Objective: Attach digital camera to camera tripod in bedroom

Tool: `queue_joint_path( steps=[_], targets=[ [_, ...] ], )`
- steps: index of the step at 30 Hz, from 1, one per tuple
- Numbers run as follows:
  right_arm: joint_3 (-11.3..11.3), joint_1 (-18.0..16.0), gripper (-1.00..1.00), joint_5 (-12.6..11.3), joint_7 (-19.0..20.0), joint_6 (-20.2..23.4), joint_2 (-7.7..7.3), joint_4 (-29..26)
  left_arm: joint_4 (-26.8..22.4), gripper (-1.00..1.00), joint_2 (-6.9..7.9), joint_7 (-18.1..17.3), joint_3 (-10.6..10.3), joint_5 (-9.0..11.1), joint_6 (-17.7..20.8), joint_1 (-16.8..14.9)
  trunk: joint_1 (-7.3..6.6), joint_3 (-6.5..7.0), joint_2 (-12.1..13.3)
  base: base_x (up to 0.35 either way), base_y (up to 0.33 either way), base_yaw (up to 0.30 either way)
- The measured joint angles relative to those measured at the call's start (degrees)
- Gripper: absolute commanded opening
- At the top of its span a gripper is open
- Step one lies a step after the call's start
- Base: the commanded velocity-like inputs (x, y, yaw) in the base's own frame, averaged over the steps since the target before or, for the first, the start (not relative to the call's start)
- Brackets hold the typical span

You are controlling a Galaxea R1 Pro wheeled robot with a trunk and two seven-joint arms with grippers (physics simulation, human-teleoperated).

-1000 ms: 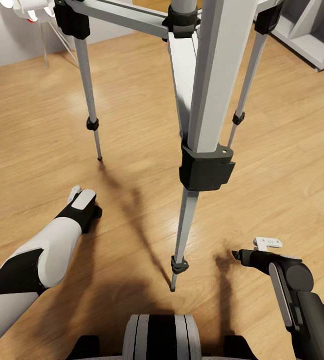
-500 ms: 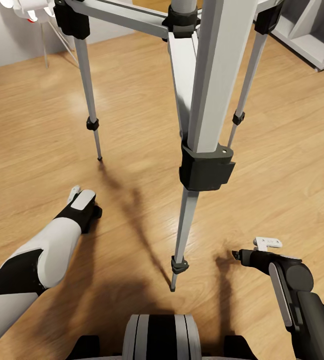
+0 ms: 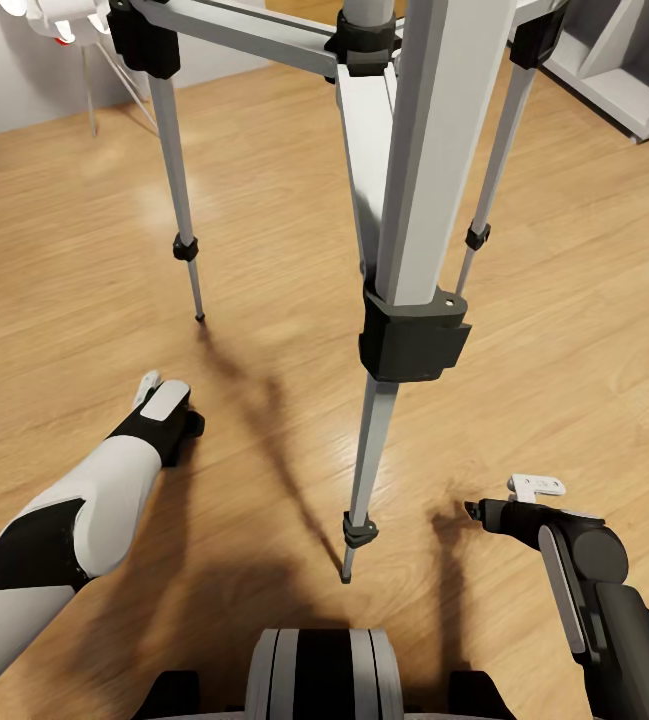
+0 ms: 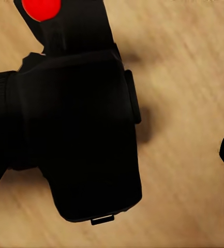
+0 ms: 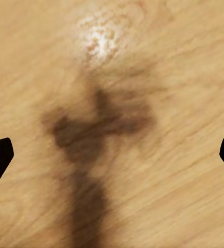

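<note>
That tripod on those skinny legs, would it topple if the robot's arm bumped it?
Probably it would slide or rock rather than bend: the camera tripod has stiff metal legs braced near the top. Its narrow feet rest on smooth wood floor, so a push could skid it. Being tall, a high bump might tip it.

Light wood floor (image 3: 84,230) with plank grain and soft dark shadows. A pale grey wall (image 3: 14,80) runs along the far left; grey shelving (image 3: 624,70) stands at far right. A glossy highlight (image 5: 99,39) gleams on the floor ahead of the right jaws.

Camera tripod (image 3: 404,200) head beyond the top edge.
</note>
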Motion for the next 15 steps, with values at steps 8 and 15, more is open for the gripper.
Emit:
queue_joint_path(
  steps=[8,15],
  targets=[
    [0.0,0.0,1.00,0.0,0.0,0.0,-0.01,0.0,1.2,1.00,0.41,-2.7,0.1,-0.1,-0.1,0.1,0.00,0.00,0.0,0.000,0.000,0.000],
    [0.0,0.0,1.00,0.0,0.0,0.0,-0.01,0.0,2.6,1.00,1.32,-3.5,0.2,0.1,-0.1,0.1,0.00,0.00,0.0,0.000,0.000,0.000]
  ],
)
